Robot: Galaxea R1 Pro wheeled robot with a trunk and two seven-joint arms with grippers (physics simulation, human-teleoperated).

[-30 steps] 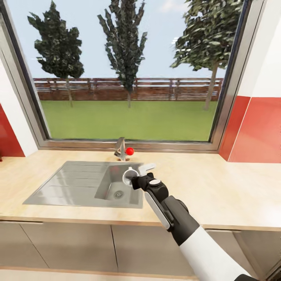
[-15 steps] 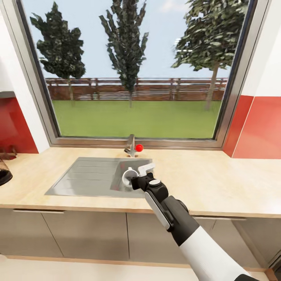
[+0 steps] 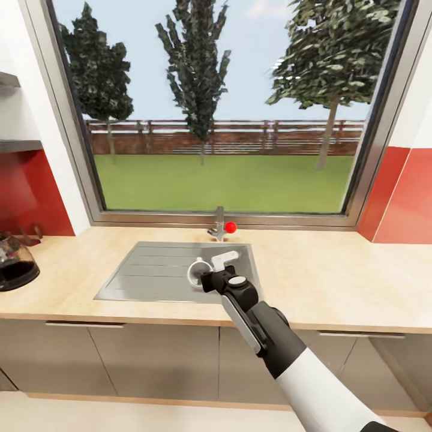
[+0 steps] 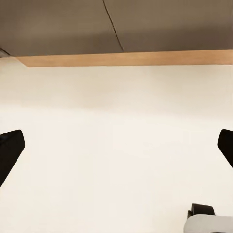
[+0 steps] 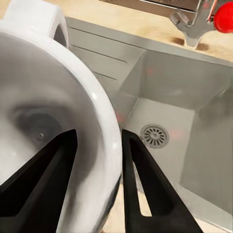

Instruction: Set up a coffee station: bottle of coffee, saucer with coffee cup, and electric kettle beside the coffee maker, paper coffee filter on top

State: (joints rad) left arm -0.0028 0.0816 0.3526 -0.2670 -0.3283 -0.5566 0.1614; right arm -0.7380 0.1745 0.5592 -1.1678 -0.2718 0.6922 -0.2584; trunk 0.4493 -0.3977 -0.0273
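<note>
From the head camera, the right gripper [image 3: 204, 277] is clenched on the rim of the coffee cup [image 3: 197, 271] and holds it in the air above the sink [image 3: 150, 273] set in the kitchen countertop [image 3: 336, 288]. At the far left edge stands a dark glass pot [image 3: 16, 264], probably the coffee maker's carafe or the kettle, though I cannot tell which. The cup has a long way to travel left, so a jolt from the base could work it loose (a rim pinch gives little hold). No writing or label can be read.

The left wrist camera looks down on pale floor [image 4: 116, 160] and a wooden plinth [image 4: 126, 58]. The left gripper [image 4: 116, 150] is released, its dark fingertips [image 4: 9, 150] wide apart with nothing between them.

The right wrist camera shows one finger [image 5: 46, 179] inside the coffee cup [image 5: 58, 121] and one outside, the cup's wall between them. The drain [image 5: 154, 135] lies below, so a slip would drop the cup into the basin beside the tap [image 5: 194, 22].
</note>
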